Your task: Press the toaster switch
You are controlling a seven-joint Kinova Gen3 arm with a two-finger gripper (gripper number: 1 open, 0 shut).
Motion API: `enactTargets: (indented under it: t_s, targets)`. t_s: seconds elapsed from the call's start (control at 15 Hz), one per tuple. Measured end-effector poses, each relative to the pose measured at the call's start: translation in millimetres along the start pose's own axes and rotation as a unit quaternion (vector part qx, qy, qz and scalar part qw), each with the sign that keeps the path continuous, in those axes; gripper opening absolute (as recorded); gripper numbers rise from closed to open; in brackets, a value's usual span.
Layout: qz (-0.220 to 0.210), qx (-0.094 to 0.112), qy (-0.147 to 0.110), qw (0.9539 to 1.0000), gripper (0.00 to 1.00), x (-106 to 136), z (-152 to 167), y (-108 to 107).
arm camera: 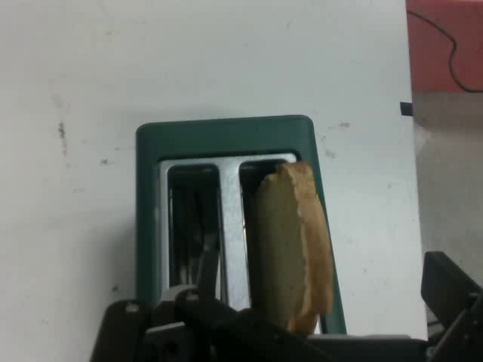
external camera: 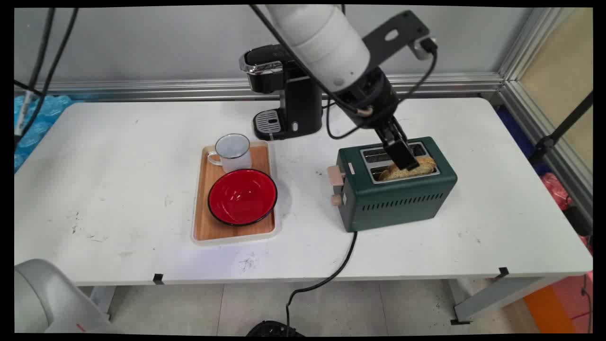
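From the main view, the black gripper (external camera: 402, 158) reaches down over the dark green toaster (external camera: 395, 184) and is wide open at a slice of toast (external camera: 412, 169) that sticks up tilted out of the nearer slot; the farther slot is empty. Left of the toaster a wooden tray (external camera: 234, 227) carries a red bowl (external camera: 242, 196) and a white mug (external camera: 232, 152), both empty. A black coffee machine (external camera: 284, 94) stands behind on the white table (external camera: 118, 189).

In the hand view, the toast (arm camera: 290, 249) is pale-faced with a browner crust, standing in the right slot of the toaster (arm camera: 223, 136), with the gripper (arm camera: 302, 335) at its lower end.
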State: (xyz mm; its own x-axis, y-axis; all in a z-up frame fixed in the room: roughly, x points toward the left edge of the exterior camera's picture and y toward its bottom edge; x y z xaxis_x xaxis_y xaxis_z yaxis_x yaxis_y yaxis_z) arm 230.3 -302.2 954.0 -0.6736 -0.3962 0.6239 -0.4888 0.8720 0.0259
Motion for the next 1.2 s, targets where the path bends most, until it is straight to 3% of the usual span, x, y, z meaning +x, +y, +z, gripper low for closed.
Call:
enactTargets:
  t_s: [0.73,0.93,1.2]
  targets:
    - [0.011,0.033,0.006,0.9994,1.0,-61,-116,1]
    - [0.009,0.045,-0.003,0.9989,1.0,-79,-130,7]
    - [0.011,0.054,-0.022,0.9982,1.0,-96,-122,16]
